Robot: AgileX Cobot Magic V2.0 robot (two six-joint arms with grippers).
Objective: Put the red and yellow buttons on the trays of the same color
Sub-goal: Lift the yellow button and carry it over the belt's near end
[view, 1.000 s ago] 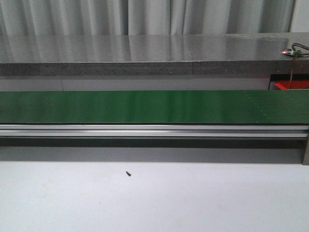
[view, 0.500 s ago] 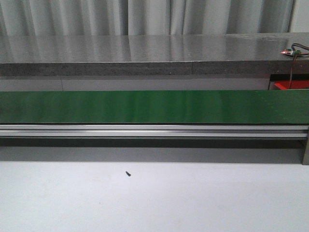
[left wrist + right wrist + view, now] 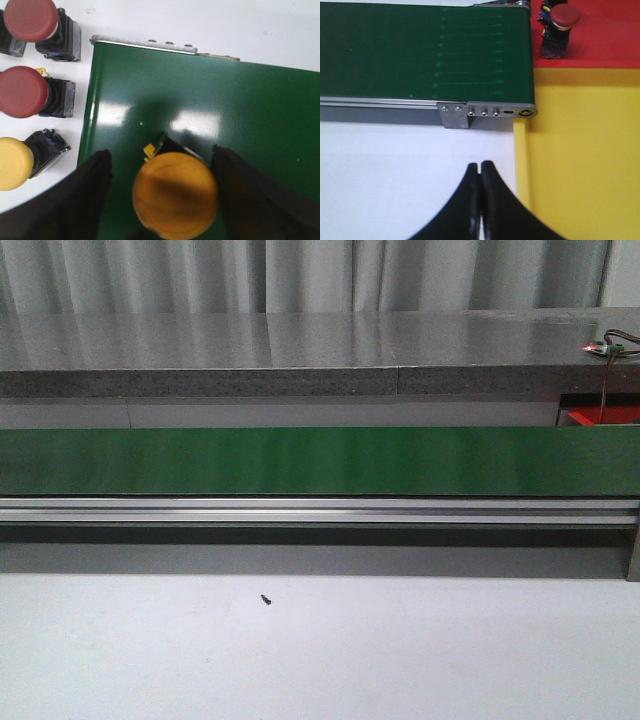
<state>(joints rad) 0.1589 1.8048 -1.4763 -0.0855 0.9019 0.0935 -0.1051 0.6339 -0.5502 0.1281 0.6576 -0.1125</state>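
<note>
One red button (image 3: 559, 25) sits on the red tray (image 3: 610, 35), the yellow tray (image 3: 585, 150) bare; the spread left claw (image 3: 167, 195) straddles a yellow button (image 3: 175, 195) on the belt (image 3: 240, 115) (right claw (image 3: 480, 172) pressed together), at least four waiting.

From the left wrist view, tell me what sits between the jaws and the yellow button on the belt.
Nothing visible. The yellow button stands on the green belt with the left gripper open around it, gaps on both sides.
</note>
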